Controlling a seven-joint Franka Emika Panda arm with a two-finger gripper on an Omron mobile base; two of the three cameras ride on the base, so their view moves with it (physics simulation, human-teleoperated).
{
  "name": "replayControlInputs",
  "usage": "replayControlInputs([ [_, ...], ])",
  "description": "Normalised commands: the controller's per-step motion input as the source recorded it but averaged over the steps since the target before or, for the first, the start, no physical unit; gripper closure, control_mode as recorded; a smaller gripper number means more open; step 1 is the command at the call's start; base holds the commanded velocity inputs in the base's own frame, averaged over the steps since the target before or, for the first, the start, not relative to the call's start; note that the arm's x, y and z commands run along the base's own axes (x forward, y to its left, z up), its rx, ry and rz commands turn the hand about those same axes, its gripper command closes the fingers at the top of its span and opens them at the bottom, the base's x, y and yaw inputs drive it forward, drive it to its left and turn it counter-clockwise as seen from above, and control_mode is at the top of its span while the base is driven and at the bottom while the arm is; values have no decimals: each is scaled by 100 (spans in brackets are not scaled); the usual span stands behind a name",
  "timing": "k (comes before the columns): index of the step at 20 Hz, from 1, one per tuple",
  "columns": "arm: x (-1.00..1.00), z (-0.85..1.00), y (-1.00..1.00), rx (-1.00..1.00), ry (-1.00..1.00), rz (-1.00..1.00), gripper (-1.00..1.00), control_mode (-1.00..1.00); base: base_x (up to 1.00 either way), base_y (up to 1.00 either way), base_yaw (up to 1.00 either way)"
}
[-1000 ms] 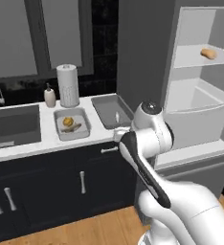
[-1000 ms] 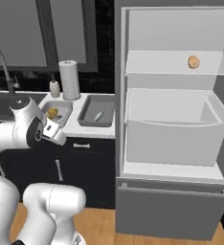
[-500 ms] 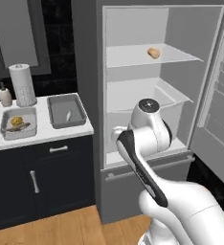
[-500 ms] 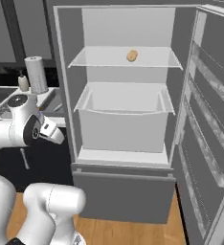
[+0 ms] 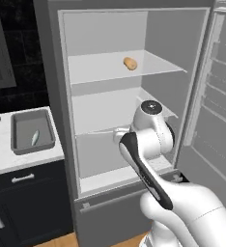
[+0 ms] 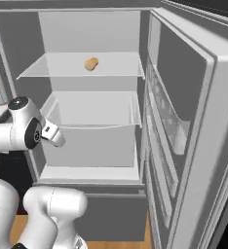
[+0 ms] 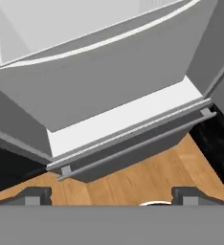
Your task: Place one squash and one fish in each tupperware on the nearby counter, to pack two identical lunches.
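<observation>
Open fridge (image 5: 54, 72), dead ahead of the claw (image 7: 113, 196)

Big pale drawer (image 7: 109, 81) sits straight out in front of the claw, with a glass shelf (image 5: 98, 67) further up above it. Under the drawer there's a white ledge, then the lower grey pull-out front with its long bar handle (image 7: 133, 149), closest to the claw. Wooden floor (image 7: 147, 184) is right beneath the claw. The fridge door (image 6: 194, 97) is swung wide open off to the claw's right, and its racks (image 6: 167, 124) face inward. Dark cabinet (image 5: 23, 207) with a silver handle (image 5: 22, 178) is off to its left.
</observation>
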Motion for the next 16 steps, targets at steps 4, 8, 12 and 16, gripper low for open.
replayControlInputs([
  [4, 0, 0, 0, 0, 0, 0, -100, 100, 100, 1, -9],
  [8, 0, 0, 0, 0, 0, 0, -100, 100, 57, -30, -5],
  [12, -16, 67, -37, 10, -7, -2, -100, -100, 1, -16, -1],
  [16, -73, 100, -27, 7, -36, 0, -100, -100, 0, 0, 0],
])
